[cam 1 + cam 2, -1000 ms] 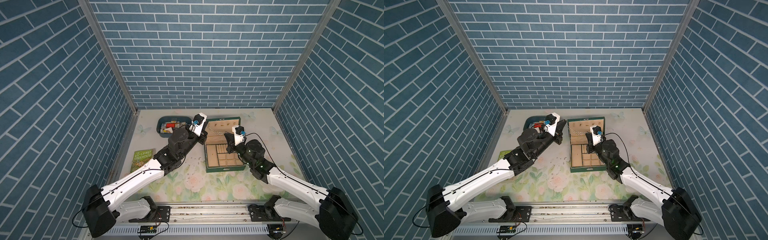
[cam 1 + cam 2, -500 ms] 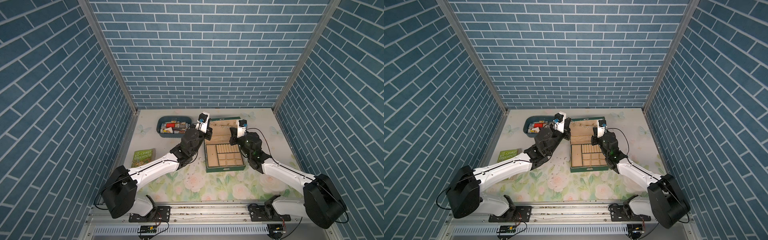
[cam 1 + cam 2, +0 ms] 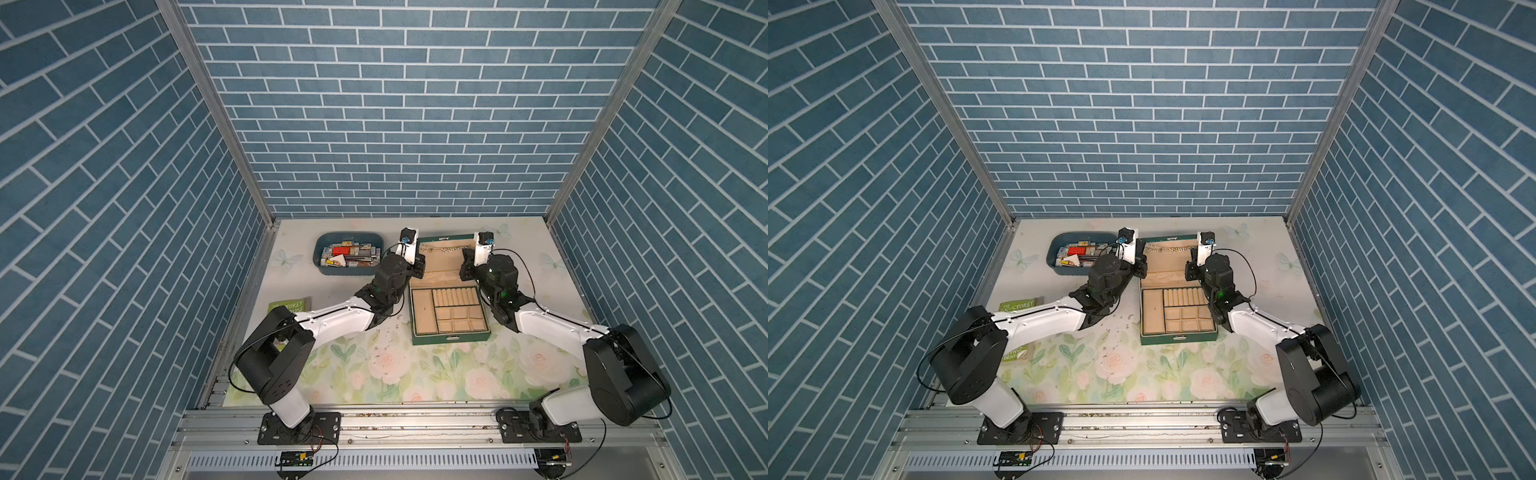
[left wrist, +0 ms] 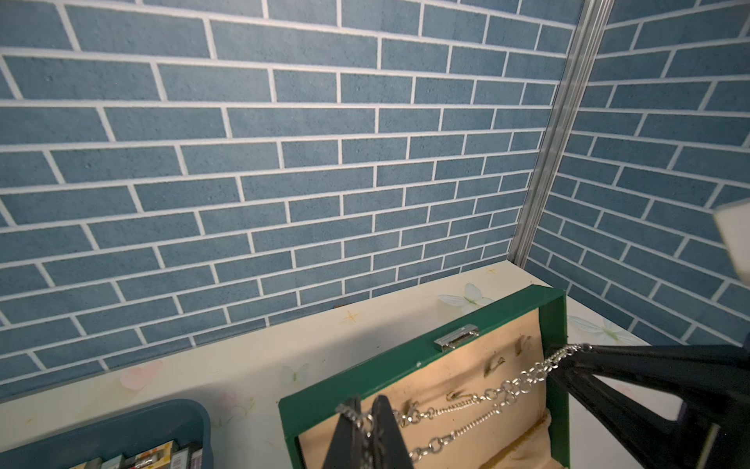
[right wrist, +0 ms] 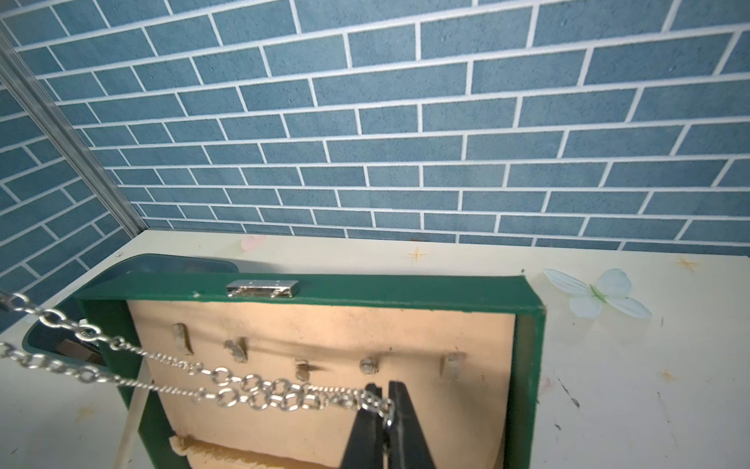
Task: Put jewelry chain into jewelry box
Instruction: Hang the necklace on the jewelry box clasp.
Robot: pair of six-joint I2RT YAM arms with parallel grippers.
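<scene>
Chain stretched between two pincers at the open lid of the box

The jewelry chain (image 5: 264, 392), doubled into two strands, spans the beige inside of the jewelry box (image 5: 406, 290) lid, just beside its row of hooks and above the compartments. The left pincer (image 4: 367, 404) is clamped on one end at the lid's left edge. The right pincer (image 5: 381, 392) is clamped on the other end near the lid's right edge. A blue tub (image 3: 328, 271) sits on the counter (image 3: 374, 365) left of the box.

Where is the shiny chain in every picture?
Both top views: thin pale metal link chain spans the open lid of the dark green hinged jewelry box.
Left wrist: chain before the lid's lining, pinched by left claw.
Right wrist: chain likewise, pinched by right claw.
Shared landmark: small silver metal clasp on lid's rim.
</scene>
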